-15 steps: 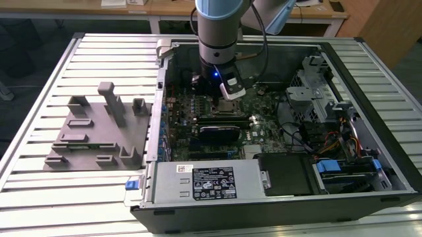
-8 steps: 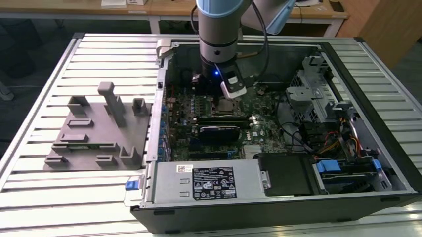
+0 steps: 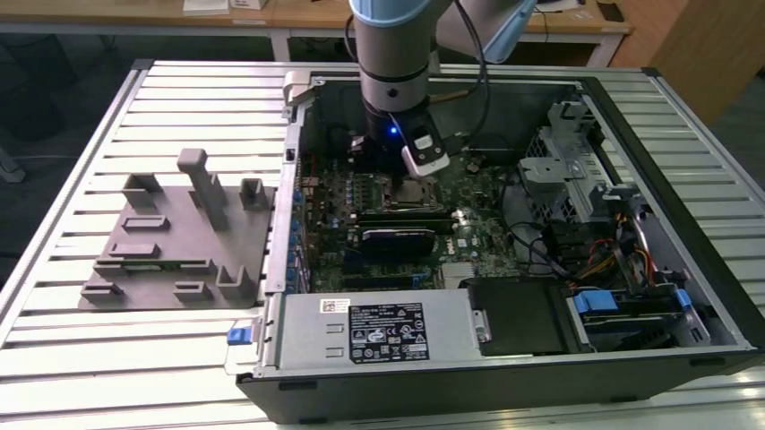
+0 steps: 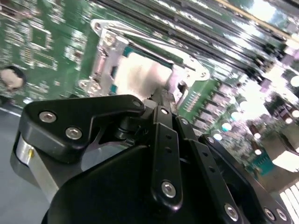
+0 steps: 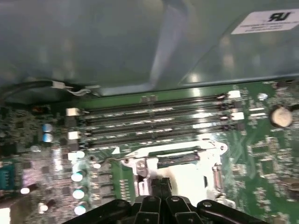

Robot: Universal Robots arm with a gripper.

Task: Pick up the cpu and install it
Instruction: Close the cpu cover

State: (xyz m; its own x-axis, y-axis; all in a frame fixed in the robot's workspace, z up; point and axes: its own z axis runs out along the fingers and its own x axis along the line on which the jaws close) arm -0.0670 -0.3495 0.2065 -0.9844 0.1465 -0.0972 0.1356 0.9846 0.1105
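The cpu [image 4: 140, 74] is a silvery-white square lying flat inside the metal-framed socket [image 4: 105, 44] on the green motherboard; the first wrist view shows it as a bright patch [image 5: 189, 179]. My gripper [image 5: 160, 184] hangs just over it with its black fingers pressed together, tips at the chip's edge [image 4: 161, 100]. Nothing shows between the fingers. Whether the tips touch the chip I cannot tell. In the exterior view the arm reaches straight down into the open computer case, gripper [image 3: 400, 182] above the socket [image 3: 409, 193].
A grey fixture [image 3: 167, 242] stands on the slatted table at the exterior view's left. Memory slots [image 5: 149, 116] run beside the socket. The power supply with its label [image 3: 382, 331], drive bays [image 3: 622, 305] and cables [image 3: 538, 251] crowd the case.
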